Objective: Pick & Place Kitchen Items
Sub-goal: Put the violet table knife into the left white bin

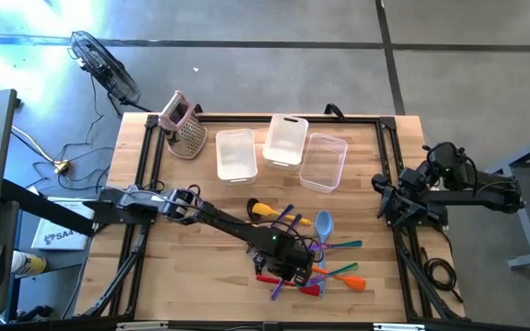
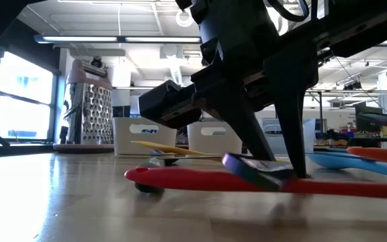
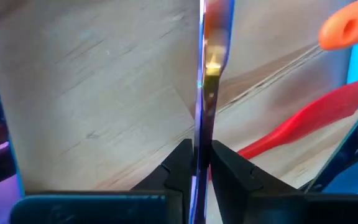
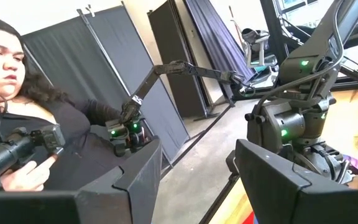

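Observation:
Several slim utensils lie in a loose pile on the wooden table: a yellow one (image 1: 265,210), a blue spoon (image 1: 323,222), a green one (image 1: 343,246), an orange one (image 1: 352,280) and a red spatula (image 2: 200,179). My left gripper (image 1: 293,262) reaches down into the pile and is shut on a thin purple utensil (image 3: 213,56). My right gripper (image 4: 197,180) waits open at the table's right edge, with nothing between its fingers. My left gripper pinches the purple utensil's thin handle (image 3: 201,146) between its two fingers (image 3: 229,165), which meet its flat sides. The fingers slant down from above. In the low view the utensil's purple end (image 2: 247,165) lies low, over the red spatula.
Three clear tubs (image 1: 236,152) (image 1: 285,140) (image 1: 325,161) stand along the far side, and a pink-topped grater (image 1: 184,126) at the far left corner. The table's near left part (image 1: 182,276) is bare wood. A person sits beyond the table in the right wrist view.

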You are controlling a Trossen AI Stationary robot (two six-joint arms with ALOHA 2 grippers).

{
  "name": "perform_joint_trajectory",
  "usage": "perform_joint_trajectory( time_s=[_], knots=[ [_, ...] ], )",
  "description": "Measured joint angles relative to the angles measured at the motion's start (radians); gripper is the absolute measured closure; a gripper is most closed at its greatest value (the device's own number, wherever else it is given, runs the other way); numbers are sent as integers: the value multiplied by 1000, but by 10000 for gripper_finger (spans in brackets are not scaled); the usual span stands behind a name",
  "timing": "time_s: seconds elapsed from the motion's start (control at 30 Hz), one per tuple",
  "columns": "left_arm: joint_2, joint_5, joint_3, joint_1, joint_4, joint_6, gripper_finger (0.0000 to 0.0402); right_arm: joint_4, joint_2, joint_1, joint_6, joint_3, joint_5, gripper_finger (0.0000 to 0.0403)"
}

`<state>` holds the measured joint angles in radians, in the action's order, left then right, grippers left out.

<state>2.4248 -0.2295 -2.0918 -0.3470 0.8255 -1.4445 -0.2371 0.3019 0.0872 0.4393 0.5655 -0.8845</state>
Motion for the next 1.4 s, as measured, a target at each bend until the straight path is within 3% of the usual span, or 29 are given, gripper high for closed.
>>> perform_joint_trajectory(
  time_s=[0.27,1.4],
  knots=[
    [0,3,0,0,-1,0,391,0,0,0,0,0,0,203],
    [0,4,0,0,-8,-34,391,0,0,0,0,0,-1,203]
  ],
)
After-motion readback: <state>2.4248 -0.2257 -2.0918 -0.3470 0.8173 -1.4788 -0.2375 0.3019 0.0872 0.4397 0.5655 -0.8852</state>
